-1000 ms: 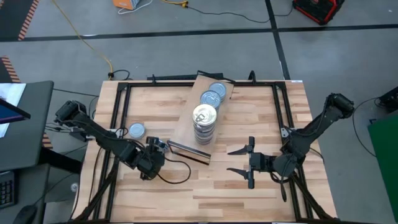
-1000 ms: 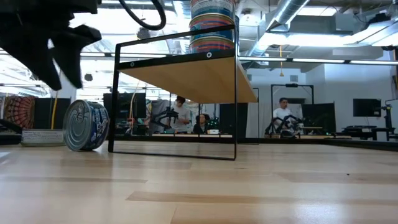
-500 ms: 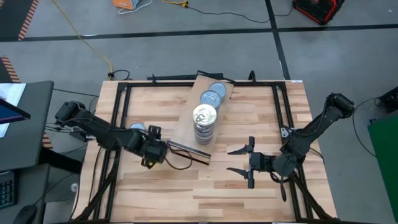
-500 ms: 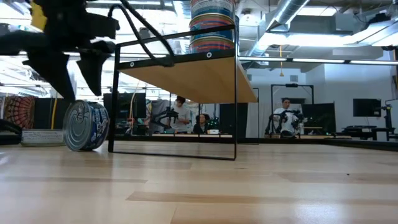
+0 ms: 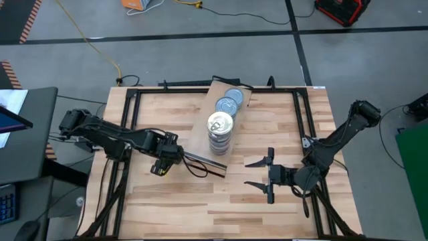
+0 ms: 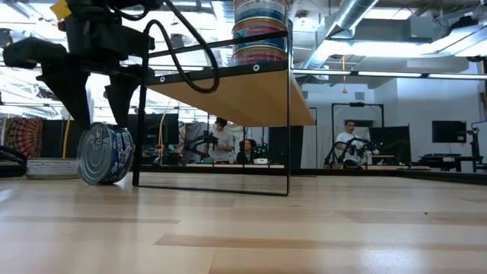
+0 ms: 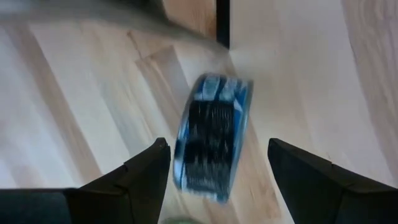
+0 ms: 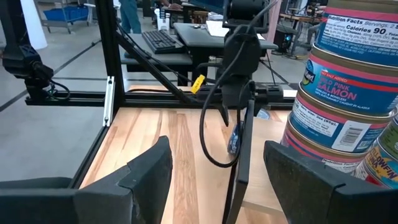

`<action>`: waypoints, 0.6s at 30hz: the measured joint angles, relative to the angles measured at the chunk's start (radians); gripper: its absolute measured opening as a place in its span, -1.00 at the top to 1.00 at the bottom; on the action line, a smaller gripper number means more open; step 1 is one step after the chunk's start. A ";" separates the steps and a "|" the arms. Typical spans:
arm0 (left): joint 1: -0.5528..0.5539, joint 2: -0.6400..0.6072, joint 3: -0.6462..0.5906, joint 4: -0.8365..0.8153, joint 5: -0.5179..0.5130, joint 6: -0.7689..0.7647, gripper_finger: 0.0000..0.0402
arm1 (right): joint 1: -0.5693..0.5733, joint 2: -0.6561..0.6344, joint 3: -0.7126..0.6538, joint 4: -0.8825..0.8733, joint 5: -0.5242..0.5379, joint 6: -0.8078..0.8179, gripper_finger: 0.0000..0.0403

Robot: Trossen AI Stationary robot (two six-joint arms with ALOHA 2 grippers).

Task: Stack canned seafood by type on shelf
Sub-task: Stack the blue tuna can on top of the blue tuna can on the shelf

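Observation:
One blue-labelled can of the canned seafood (image 6: 105, 154) stands on its rim on the table, beside the shelf frame's front post. My left gripper (image 6: 99, 114) hangs just above it, pointing down, open. In the left wrist view the can (image 7: 211, 124) lies between the two fingers with a gap on each side. The shelf (image 5: 204, 137), a light plank on a black wire frame, carries a tall stack of cans (image 5: 220, 130) and two blue-grey-topped cans (image 5: 229, 102) behind it. My right gripper (image 5: 257, 173) waits open at the near right, level, facing the stack (image 8: 348, 93).
Black frame rails (image 5: 127, 120) run along the table's left, far and right sides. The shelf's wire legs (image 6: 288, 122) stand just right of the can. A cable loop (image 5: 194, 167) trails from my left arm. People sit in the room beyond the table.
My left gripper has swung from the near left toward the table's far edge until it hangs over the standing can. It has rolled about its own axis and opened wider. The can, the stack and my right arm have kept still.

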 joint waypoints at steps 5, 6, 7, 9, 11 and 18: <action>0.003 -0.004 -0.073 0.112 0.023 0.043 -0.31 | 0.000 0.000 0.000 0.001 0.000 0.000 -0.40; 0.003 -0.005 -0.086 0.125 0.024 0.042 -0.30 | 0.000 0.000 0.000 0.001 0.000 0.000 -0.40; 0.000 -0.005 -0.094 0.127 0.024 0.037 -0.29 | 0.000 0.000 0.000 0.002 0.000 0.000 -0.40; -0.008 -0.005 -0.103 0.106 0.024 0.015 -0.26 | 0.000 0.000 0.000 0.003 0.000 -0.001 -0.40; -0.022 -0.001 -0.106 0.086 0.035 0.006 -0.19 | -0.003 0.000 0.000 0.003 0.000 -0.001 -0.40; -0.046 0.003 -0.107 0.066 0.037 -0.003 0.18 | -0.009 0.000 0.000 0.005 0.000 0.000 -0.40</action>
